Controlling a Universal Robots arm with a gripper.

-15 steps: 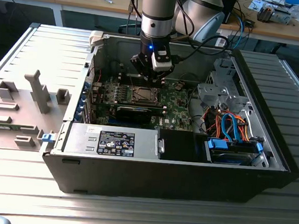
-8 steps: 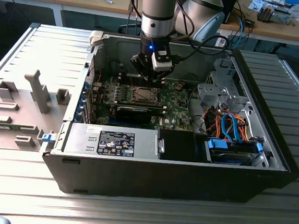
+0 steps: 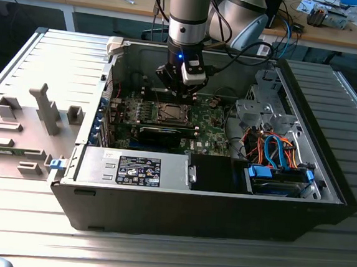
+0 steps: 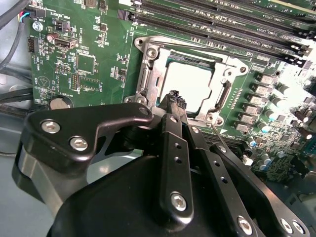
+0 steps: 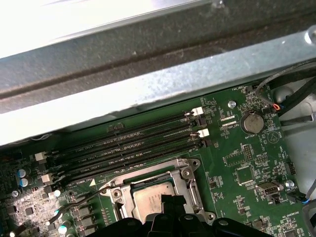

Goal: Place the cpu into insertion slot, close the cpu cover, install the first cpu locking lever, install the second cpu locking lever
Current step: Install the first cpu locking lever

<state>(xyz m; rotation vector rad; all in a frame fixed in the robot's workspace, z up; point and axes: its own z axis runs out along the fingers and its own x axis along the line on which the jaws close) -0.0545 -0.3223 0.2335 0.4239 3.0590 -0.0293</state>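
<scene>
End effector: the black end effector (image 4: 174,96) hangs low over the socket inside the open computer case (image 3: 222,203); its fingers look pressed together at the tip, with nothing seen between them.
Cpu: the cpu (image 4: 190,84), a flat silver square, lies in the insertion slot (image 4: 148,81), just beside the fingertip.
Cpu cover: the cpu cover (image 4: 224,74), a silver frame, lies flat around the chip in both wrist views.
Lever: a thin wire lever (image 5: 91,193) stands out beside the socket in the first wrist view.
Surroundings: long black memory slots (image 5: 133,148) run beside the socket on the green motherboard (image 4: 94,64); a round coin battery (image 5: 252,122) sits farther off.
Obstacles: the case's grey metal wall (image 5: 148,89) rises close behind the memory slots.
Exterior view: blue and orange cables (image 3: 271,148) lie toward the exterior view's right, and the case rests on a ribbed metal bench (image 3: 156,250).
</scene>
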